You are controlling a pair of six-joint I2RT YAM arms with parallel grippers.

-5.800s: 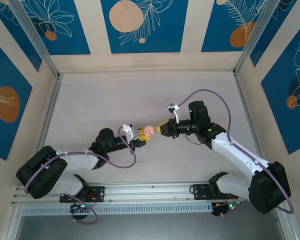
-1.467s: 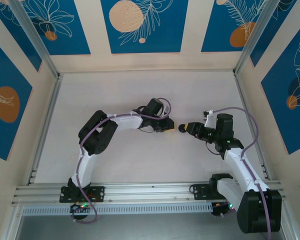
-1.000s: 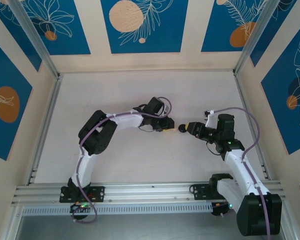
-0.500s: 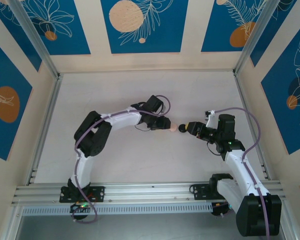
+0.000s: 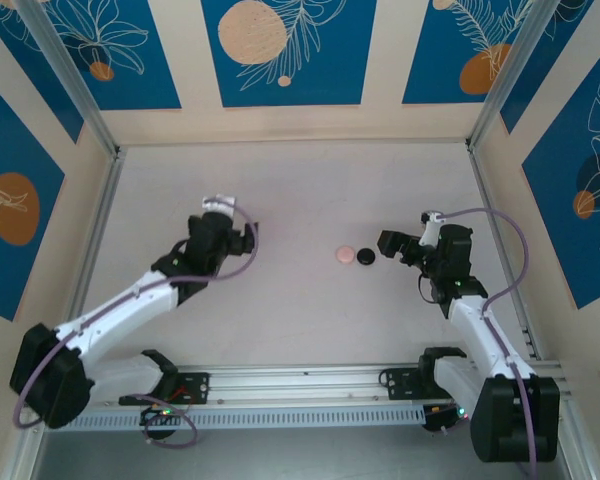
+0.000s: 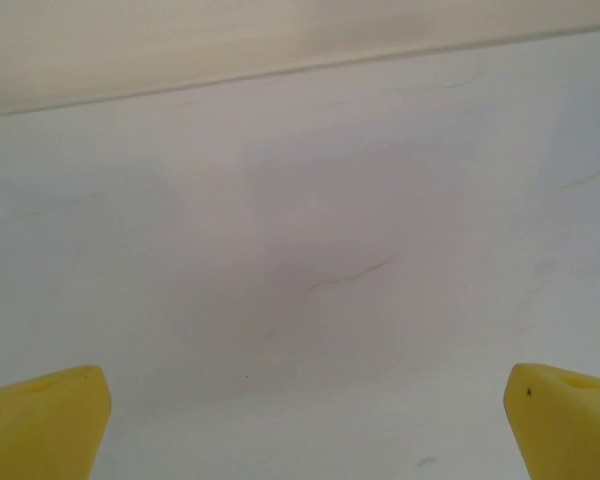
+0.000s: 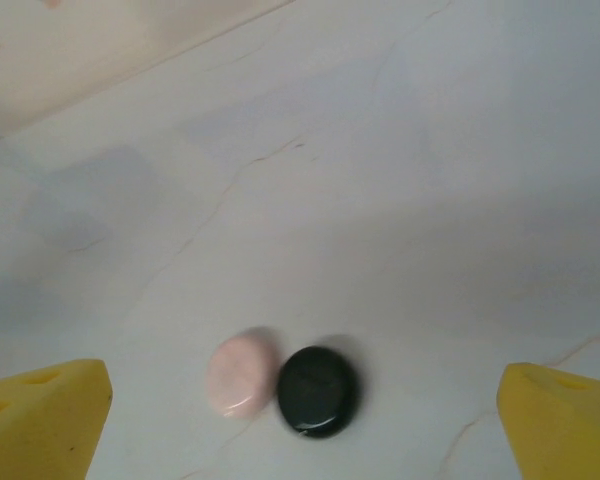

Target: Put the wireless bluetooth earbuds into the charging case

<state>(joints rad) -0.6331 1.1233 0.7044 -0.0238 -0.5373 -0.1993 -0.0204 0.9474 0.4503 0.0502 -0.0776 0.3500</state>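
glossy pebble-round pink case [image 7: 242,373] lay touching black case [image 7: 318,390], at its 9 o'clock, on veined matte table [image 7: 430,200]; left gripper [image 6: 305,425], right gripper [image 5: 390,243] gaped empty.

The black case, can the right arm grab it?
Probably yes: the right pincer is open and points at the black case, with bare table between them. The pink case sits right beside it.

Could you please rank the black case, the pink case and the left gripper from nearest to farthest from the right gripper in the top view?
1. black case, just left of the right gripper.
2. pink case, beside the black one, farther left.
3. left gripper, far off on the left side.
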